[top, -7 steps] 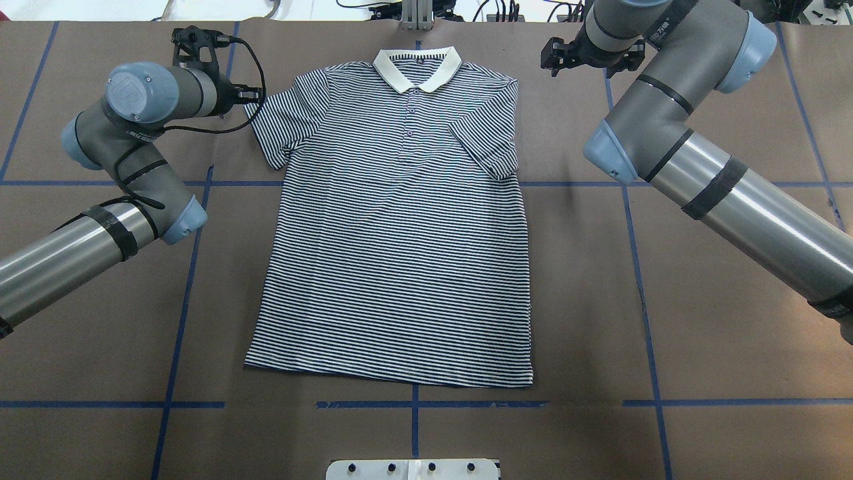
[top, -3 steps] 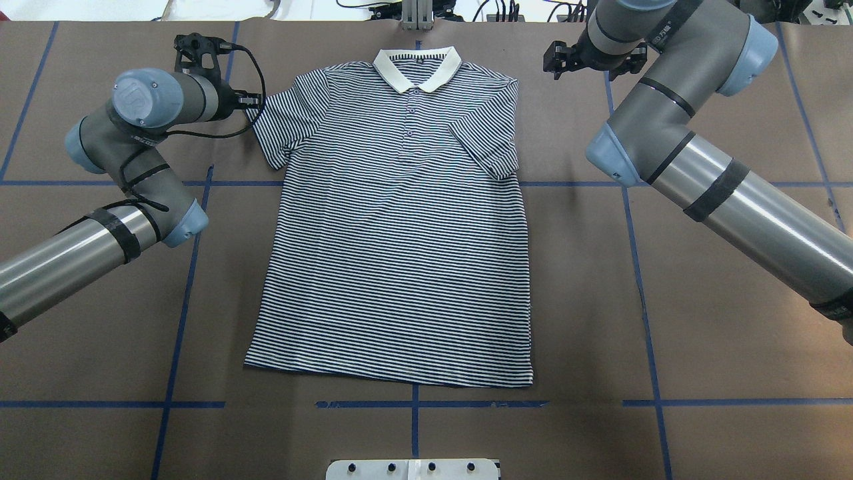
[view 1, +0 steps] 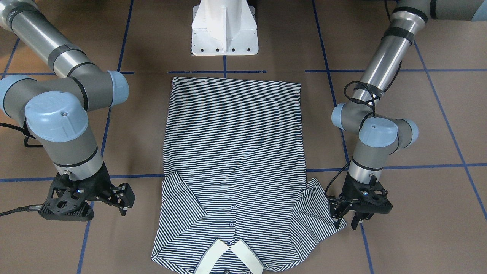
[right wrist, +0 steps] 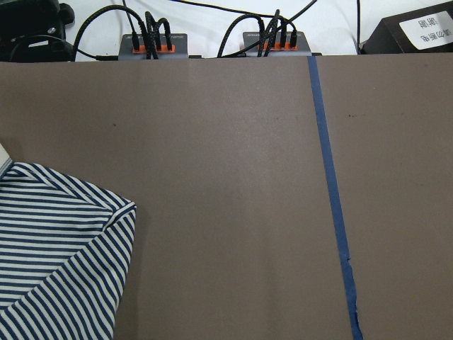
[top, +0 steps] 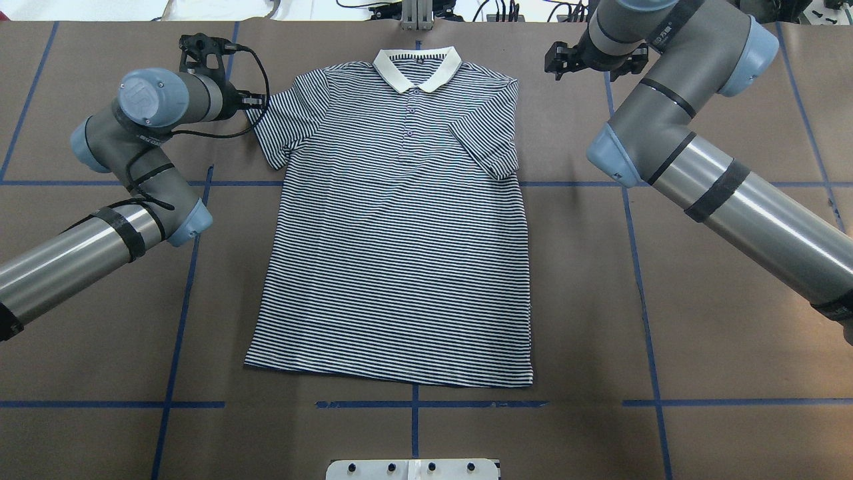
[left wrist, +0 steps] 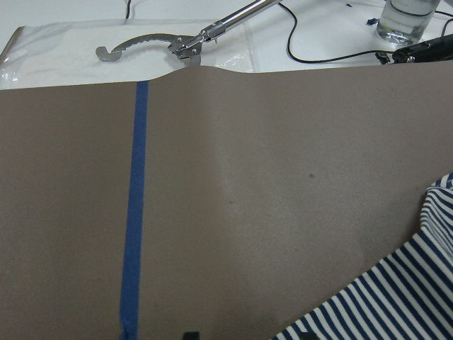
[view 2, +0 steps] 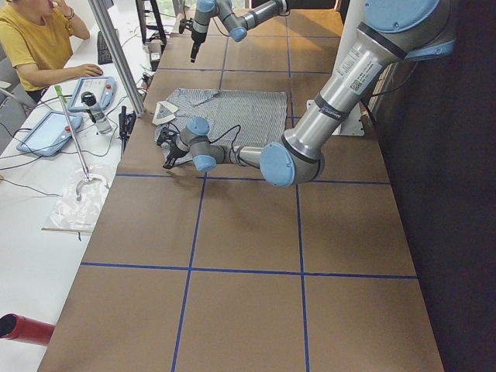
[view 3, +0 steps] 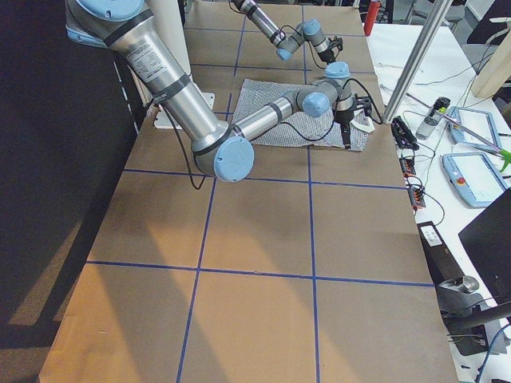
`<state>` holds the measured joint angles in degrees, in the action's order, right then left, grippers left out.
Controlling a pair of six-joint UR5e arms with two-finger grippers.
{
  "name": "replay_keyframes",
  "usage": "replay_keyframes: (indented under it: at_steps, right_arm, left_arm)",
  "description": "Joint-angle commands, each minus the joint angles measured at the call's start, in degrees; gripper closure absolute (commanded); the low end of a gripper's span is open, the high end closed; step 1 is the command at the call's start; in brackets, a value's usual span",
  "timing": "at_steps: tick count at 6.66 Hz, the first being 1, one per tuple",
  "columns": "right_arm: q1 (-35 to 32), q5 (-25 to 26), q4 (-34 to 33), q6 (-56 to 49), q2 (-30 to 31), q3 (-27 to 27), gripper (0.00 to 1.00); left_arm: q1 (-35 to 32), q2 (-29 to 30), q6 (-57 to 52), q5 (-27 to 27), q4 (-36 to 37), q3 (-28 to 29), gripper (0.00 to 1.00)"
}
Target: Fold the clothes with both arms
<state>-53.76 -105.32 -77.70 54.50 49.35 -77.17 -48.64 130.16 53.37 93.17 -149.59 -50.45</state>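
The front-facing camera gives us what the overhead view hides behind the wrists. The left gripper (view 1: 346, 223) points down at a slant with its two fingers parted, and its tips are at the outer edge of the polo shirt's (view 1: 234, 144) spread left sleeve (view 1: 315, 205). We cannot tell whether they touch the cloth. The left wrist camera shows that striped edge in its lower right corner and two dark tips wide apart at its bottom rim.

The right gripper (view 1: 127, 201) hangs well above bare table (top: 733, 347), apart from the shirt and level with its shoulder. Its fingers look parted too, and it holds nothing.

We see the shirt lying flat and front up, with its hem toward the white pedestal base (view 1: 224, 30) and its white collar (top: 417, 69) toward the far edge. The right sleeve (top: 488, 147) is folded inward over the chest.

The left arm (top: 66, 257) doubles back at the elbow, with its wrist turned toward the sleeve. The right arm (top: 733, 200) stretches longer across its side of the table.

The wrist cameras show us what lies past the table edge:
- a metal reaching tool (left wrist: 184, 44) lying on clear plastic
- a water bottle (left wrist: 407, 18)
- two cable hubs (right wrist: 152, 44)

Only the left side view shows an operator (view 2: 35, 46) in yellow seated at the bench. Blue tape lines (top: 180, 320) cross the brown covering.
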Motion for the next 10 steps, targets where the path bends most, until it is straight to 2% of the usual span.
replay_keyframes:
  at_steps: [1,2,3,5,7,8,9,10]
  right_arm:
    - [-0.03,0.03,0.0,-0.1,0.13,0.0,0.0]
    - [-0.03,0.03,0.0,-0.1,0.13,0.0,0.0]
    - [-0.03,0.03,0.0,-0.1,0.3,0.0,0.0]
    - [-0.03,-0.06,0.0,-0.1,0.3,0.0,0.0]
    - [-0.03,-0.06,0.0,-0.01,0.3,0.0,0.0]
    - [0.06,-0.06,0.0,0.08,0.3,0.0,0.0]
    - [0.06,0.03,0.0,0.25,0.3,0.0,0.0]
    - [0.06,0.03,0.0,0.43,0.39,0.0,0.0]
  left_arm:
    - [0.21,0.18,-0.02,0.08,0.0,0.44,0.45]
    - [0.22,0.18,-0.02,0.0,0.0,0.44,0.49]
    - [0.48,0.18,-0.02,0.0,-0.09,0.44,0.58]
    - [0.57,0.18,-0.02,0.08,-0.26,0.36,1.0]
    - [0.57,0.27,-1.59,0.34,-0.18,-2.0,1.0]
    - [0.48,0.7,-1.61,0.69,2.87,-6.02,1.0]
    - [0.57,3.32,-0.39,0.7,13.69,-10.76,1.0]
    - [1.52,6.74,5.63,0.35,22.15,-13.07,1.0]
